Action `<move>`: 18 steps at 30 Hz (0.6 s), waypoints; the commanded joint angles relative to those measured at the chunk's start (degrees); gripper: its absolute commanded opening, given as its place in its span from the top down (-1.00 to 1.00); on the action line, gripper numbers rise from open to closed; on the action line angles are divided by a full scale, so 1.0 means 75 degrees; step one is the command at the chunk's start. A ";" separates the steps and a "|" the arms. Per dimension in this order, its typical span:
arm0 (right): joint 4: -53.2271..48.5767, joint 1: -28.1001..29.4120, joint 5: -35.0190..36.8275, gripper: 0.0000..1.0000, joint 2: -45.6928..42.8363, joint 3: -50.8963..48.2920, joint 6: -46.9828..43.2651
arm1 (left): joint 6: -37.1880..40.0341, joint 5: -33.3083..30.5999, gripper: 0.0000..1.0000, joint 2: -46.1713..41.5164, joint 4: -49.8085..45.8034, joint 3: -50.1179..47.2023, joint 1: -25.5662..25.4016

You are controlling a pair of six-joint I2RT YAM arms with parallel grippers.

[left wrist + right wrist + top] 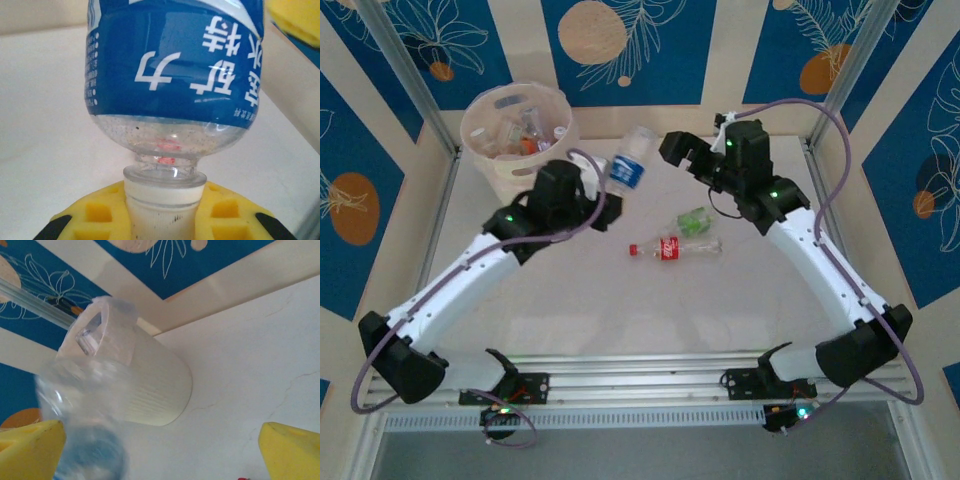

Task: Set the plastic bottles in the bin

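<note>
Firmly, the left claw (607,195) is clamped on the white cap and neck of a blue-labelled bottle (631,163), its yellow pads (97,212) pressed to either side of the cap. The bottle sticks out cap-end in the claw, base towards the far edge of the tabletop (620,320), just right of the bin (515,172). The bin stands upright in the far left corner with several bottles (525,135) already inside. Near the far edge, right of the held bottle, the right claw (688,158) has its jaws spread wide and grips nothing. Towards the middle of the tabletop lie a green-labelled bottle (694,220) and, just nearer, a red-labelled bottle (675,247) on its side.
</note>
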 commanded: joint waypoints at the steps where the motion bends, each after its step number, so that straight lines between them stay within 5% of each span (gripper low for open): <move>1: -0.0287 -0.0196 0.0038 -0.99 -0.0619 -0.0186 -0.0232 | 0.0607 -0.1014 1.00 -0.0130 -0.1664 0.1107 0.0597; 8: -0.0604 -0.0294 0.0025 -0.99 -0.1157 -0.0863 -0.0074 | 0.1383 -0.2500 1.00 0.0609 -0.3174 0.3320 0.1981; 18: -0.0831 -0.0227 0.0247 -0.99 -0.1396 -0.1223 0.0023 | 0.1312 -0.2574 0.98 0.2636 -0.4190 0.5292 0.3559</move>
